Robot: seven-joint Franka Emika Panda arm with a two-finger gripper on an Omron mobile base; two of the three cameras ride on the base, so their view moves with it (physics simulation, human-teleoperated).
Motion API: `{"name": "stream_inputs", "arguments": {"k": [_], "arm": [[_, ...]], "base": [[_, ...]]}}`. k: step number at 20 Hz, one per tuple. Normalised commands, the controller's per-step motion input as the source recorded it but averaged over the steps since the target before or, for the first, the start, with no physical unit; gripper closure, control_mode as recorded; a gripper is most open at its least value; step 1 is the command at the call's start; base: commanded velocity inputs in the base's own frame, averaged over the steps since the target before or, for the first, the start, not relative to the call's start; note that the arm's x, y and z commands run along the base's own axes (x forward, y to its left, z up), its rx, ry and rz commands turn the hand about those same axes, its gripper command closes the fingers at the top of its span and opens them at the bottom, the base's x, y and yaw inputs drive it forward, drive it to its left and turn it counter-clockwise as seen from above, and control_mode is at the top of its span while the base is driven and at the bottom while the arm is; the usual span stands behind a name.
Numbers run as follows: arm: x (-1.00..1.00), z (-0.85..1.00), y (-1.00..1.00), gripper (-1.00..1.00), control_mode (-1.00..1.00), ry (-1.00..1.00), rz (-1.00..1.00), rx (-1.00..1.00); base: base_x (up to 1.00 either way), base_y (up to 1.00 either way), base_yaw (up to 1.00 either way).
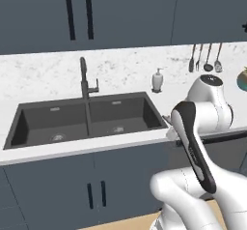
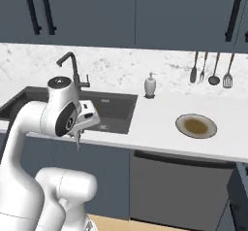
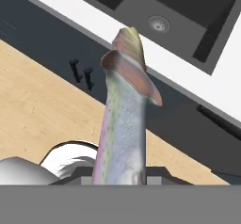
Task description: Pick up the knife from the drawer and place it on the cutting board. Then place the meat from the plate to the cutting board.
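Hand view: jaws clamped on meat (image 3: 123, 124), frame centre, above floor. Right base view: plate (image 2: 196, 126) bare, centre-right on tabletop. Second step under way; next, carry to board.

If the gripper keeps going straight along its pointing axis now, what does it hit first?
Probably the dark cabinet front below the counter edge, or the edge itself. The gripper, shut on the meat, aims there; the sink lies beyond. Depth is unclear.

Meat (image 3: 123, 124) hiding the fingertips at its base, gripper (image 2: 77, 137) showing too small to read the jaws, sink (image 2: 114, 109) partly lying behind the arm
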Motion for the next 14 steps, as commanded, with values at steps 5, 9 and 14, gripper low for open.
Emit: {"name": "stream_inputs", "arguments": {"k": [5, 9, 14], "arm": [[0.00, 0.00, 0.00, 1.00, 1.00, 0.00, 0.00, 0.00], [0.00, 0.00, 0.00, 1.00, 1.00, 0.00, 0.00, 0.00], [0.00, 0.00, 0.00, 1.00, 1.00, 0.00, 0.00, 0.00]], "base": [[0.00, 0.95, 0.06], [0.00, 0.99, 0.00], [0.00, 1.00, 0.00]]}}
